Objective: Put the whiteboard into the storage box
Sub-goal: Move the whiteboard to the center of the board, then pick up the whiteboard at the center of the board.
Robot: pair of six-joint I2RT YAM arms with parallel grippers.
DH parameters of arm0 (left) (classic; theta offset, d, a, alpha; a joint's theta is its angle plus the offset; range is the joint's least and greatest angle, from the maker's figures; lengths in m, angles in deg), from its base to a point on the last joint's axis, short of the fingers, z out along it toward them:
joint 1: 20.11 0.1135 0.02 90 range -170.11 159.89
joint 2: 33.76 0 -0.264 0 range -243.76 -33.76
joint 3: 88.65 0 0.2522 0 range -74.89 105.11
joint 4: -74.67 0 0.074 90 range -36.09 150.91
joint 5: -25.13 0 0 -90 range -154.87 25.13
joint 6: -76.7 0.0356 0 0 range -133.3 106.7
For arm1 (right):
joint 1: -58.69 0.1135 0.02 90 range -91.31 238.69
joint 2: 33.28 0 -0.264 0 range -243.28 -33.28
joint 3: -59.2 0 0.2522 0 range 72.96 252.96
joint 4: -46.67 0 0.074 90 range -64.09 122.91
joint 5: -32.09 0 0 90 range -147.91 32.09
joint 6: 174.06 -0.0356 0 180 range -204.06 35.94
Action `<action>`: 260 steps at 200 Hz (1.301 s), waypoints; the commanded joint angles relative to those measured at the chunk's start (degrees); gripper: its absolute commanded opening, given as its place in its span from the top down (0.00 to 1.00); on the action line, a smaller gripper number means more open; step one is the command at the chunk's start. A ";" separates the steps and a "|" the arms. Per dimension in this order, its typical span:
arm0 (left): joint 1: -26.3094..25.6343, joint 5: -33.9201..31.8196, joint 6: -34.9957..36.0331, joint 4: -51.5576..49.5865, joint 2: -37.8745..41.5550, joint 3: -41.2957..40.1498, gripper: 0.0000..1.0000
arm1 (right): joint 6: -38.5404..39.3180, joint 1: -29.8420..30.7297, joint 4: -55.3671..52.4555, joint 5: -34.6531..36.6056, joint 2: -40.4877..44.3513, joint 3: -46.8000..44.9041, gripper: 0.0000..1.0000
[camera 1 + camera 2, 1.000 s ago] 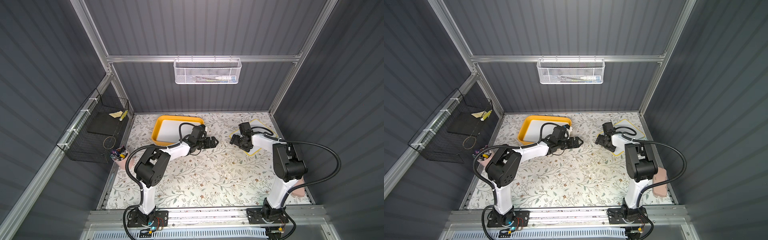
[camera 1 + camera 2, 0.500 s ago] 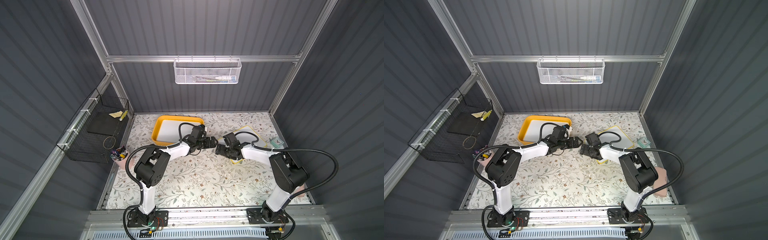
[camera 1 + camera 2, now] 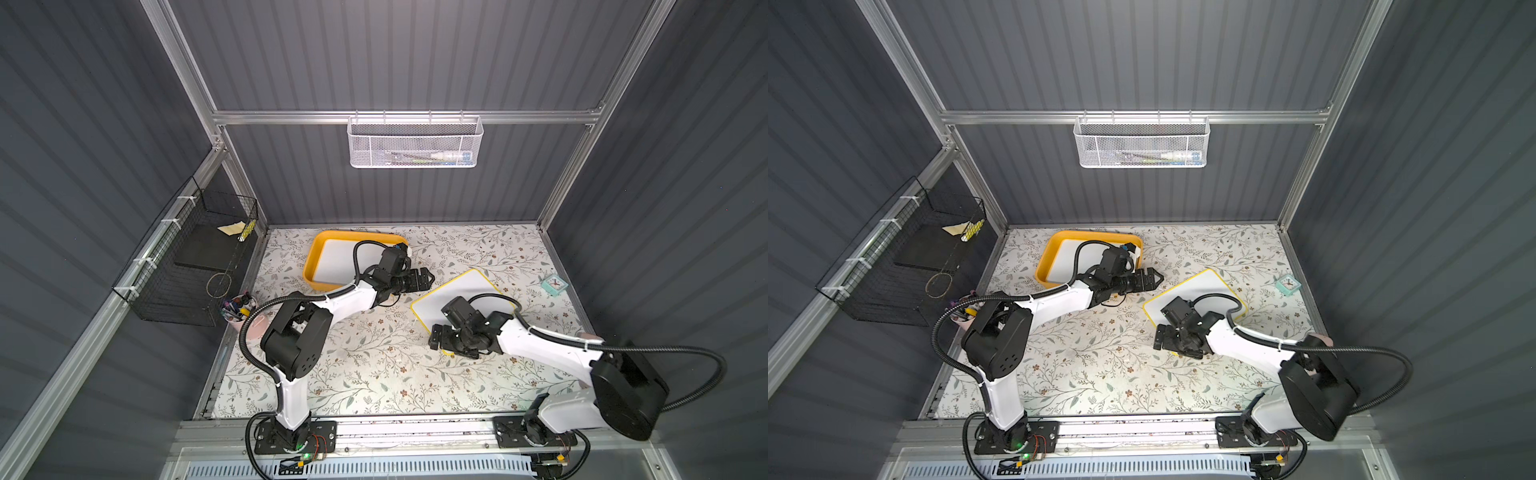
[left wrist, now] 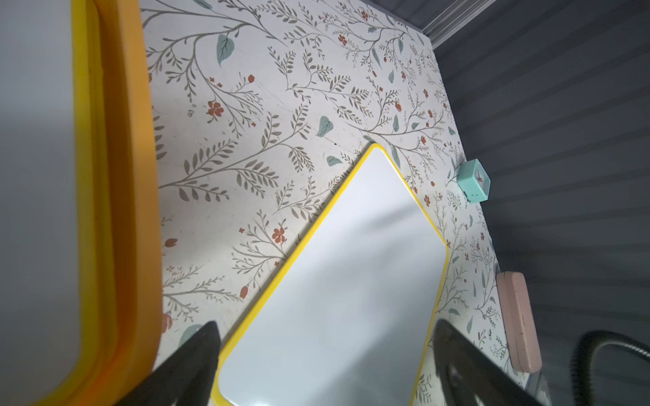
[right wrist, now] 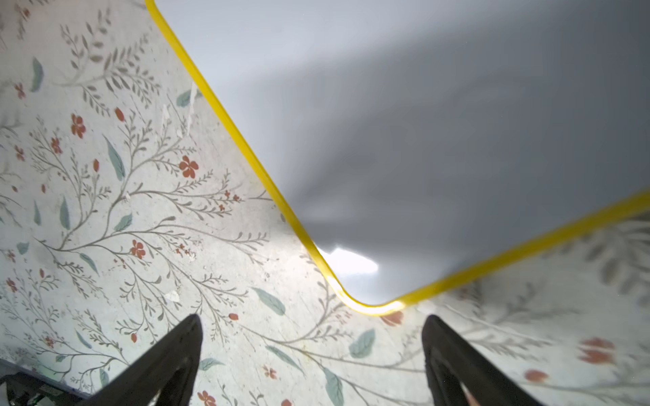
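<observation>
Just right of the shallow yellow-orange plastic storage box (image 3: 309, 266), the left gripper (image 3: 429, 279) hovers wide open and empty, its arm stretched low past the box's near corner. Further right and clear of the box, the flat yellow-rimmed whiteboard (image 3: 467, 286) lies on the floral table (image 3: 374, 374); it looks light, stiff and slick-faced, best pinched at its rim. The right gripper (image 3: 435, 337), jaws equally wide and empty, hangs low just short of a board corner turned away from the box.
</observation>
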 commanded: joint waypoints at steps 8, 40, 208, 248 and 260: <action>0.25 4.76 5.32 -8.83 -4.97 9.76 0.06 | 0.80 -6.96 -3.91 -3.69 5.25 -5.18 0.01; -0.21 7.62 10.69 -19.55 -13.07 21.68 0.06 | -1.60 -13.66 2.24 -10.22 8.90 -13.80 0.01; -3.79 12.62 11.52 -24.71 -26.01 26.14 0.06 | -0.17 -35.24 22.27 -16.19 0.52 -15.43 0.01; -4.75 12.47 8.64 -19.34 -19.83 13.73 0.06 | 3.16 -37.10 24.11 -21.60 -5.55 -10.00 0.01; -4.92 12.28 8.03 -18.26 -18.15 11.05 0.06 | 5.28 -37.20 22.30 -23.28 -7.80 -7.39 0.01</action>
